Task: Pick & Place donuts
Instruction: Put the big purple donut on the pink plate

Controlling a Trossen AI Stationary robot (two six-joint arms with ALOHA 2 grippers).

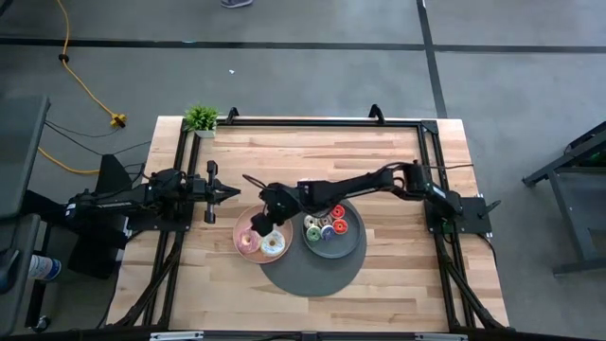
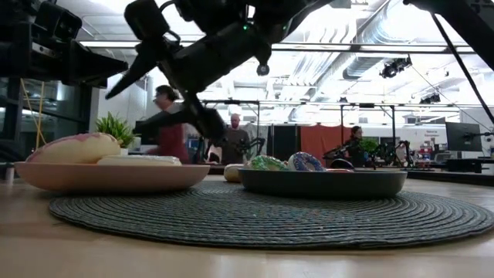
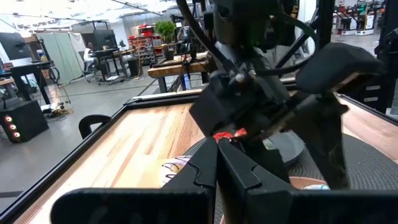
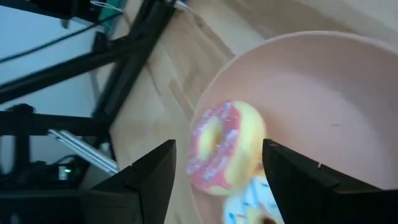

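The right gripper (image 1: 256, 225) reaches across from the right side of the table (image 1: 398, 275) and hangs over the pink plate (image 1: 238, 244), its fingers spread wide with nothing between them. Through the right wrist view, the pink-iced donut (image 4: 219, 149) sits on the plate straight ahead between the two dark fingers (image 4: 146, 180), a white-iced donut (image 4: 252, 202) just beside it. From above, both lie side by side on the pink plate: pink-iced donut (image 1: 248, 241) toward the table's left edge, white-iced donut (image 1: 274, 244) next to it.

That plate overlaps the edge of a round dark woven mat (image 1: 312, 279) near the front middle of the table. The grey plate (image 1: 352, 249) sits on the same mat, on its right side, carrying the small donuts (image 1: 327, 227) in a cluster: red, green, blue and brown ones show.

The left gripper (image 1: 230, 192) waits over the left part of the table, pointing toward the middle, fingers drawn close together and empty. A small potted plant (image 1: 201, 118) stands at the far left corner.

People (image 2: 168, 123) show in the room beyond.
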